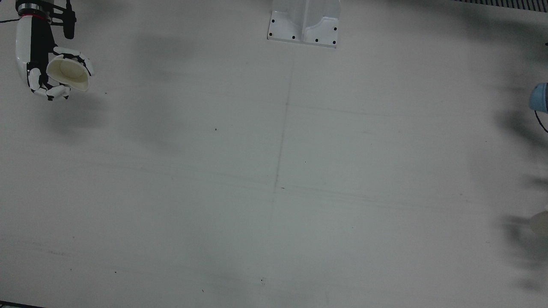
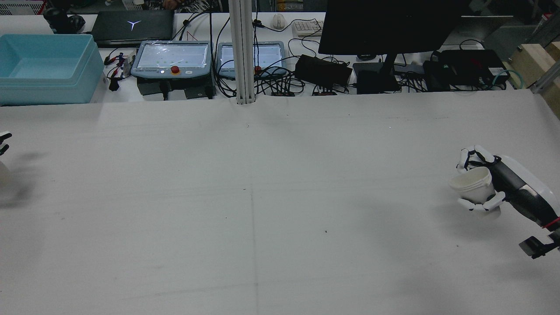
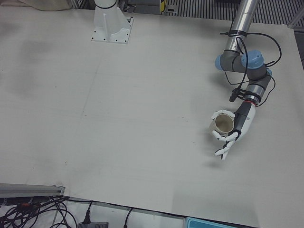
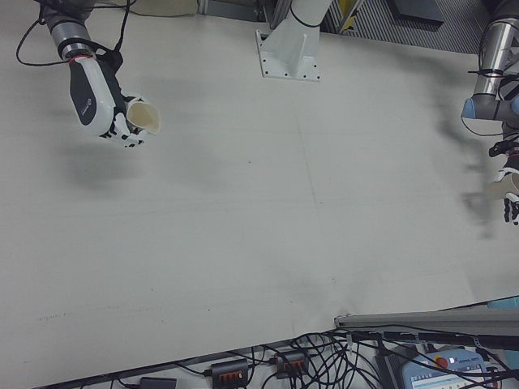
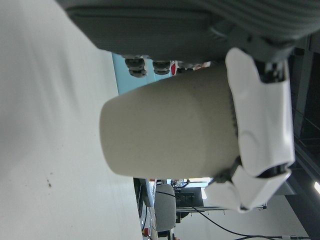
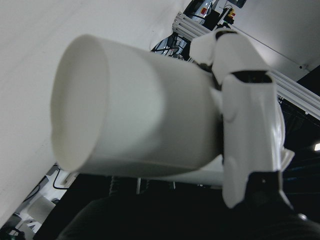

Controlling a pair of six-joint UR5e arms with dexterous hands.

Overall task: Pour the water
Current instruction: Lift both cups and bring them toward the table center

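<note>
Here, each hand is holding a cup above the white table (image 2: 262, 218), at opposite ends of it. The right hand (image 2: 492, 183) is hanging near the table's right edge in the rear view, its white fingers (image 2: 481, 204) wrapping around a white cup (image 2: 474, 181), some across the upper wall and some curling under the base. The white cup is looking plain and smooth, slightly squashed out of round at the rim, with its mouth tilting up and inward toward the table's middle; in the front view its pale inside is showing as an oval opening, and whether it is holding any liquid cannot be told.

The left hand (image 3: 232, 130) is sitting out over the left half of the table, well apart from the right one. Its fingers (image 3: 223, 148) are closing around a beige cup (image 3: 223, 123), some over the top of the rim and some spreading below it. The beige cup is looking like matte paper, tapering toward its base, with a round mouth and a darker tan inside facing the left-front camera. Both cups are hanging clear of the table surface, casting soft shadows beneath.
</note>
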